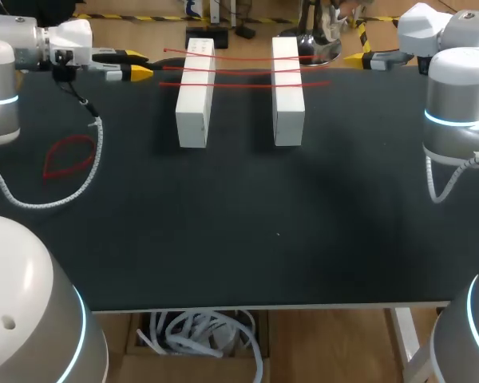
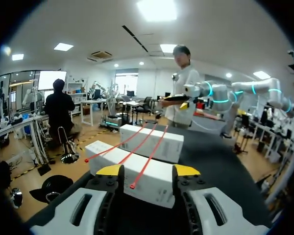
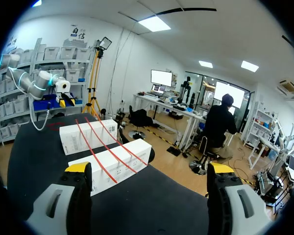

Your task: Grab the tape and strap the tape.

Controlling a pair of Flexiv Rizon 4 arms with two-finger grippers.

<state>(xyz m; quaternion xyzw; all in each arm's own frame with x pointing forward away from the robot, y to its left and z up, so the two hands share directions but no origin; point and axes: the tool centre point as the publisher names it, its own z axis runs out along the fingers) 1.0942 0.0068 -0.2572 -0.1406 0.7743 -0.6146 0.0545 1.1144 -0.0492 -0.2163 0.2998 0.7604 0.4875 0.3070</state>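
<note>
Nearest on the black table, a thin red tape loop lies loose at the left, apart from everything else. Beyond it stand two white rectangular blocks, with three red tape strips lying across their far ends. At the far edge, the left gripper and right gripper flank the blocks, jaws open and holding nothing. Grabbing seems the step in hand. Probably a strip comes next, which calls for the left gripper to close on it.

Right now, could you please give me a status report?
Left hand open, empty; right hand too. Three red tapes lie across both white blocks, ungrabbed. Nothing between hands and tapes.
</note>
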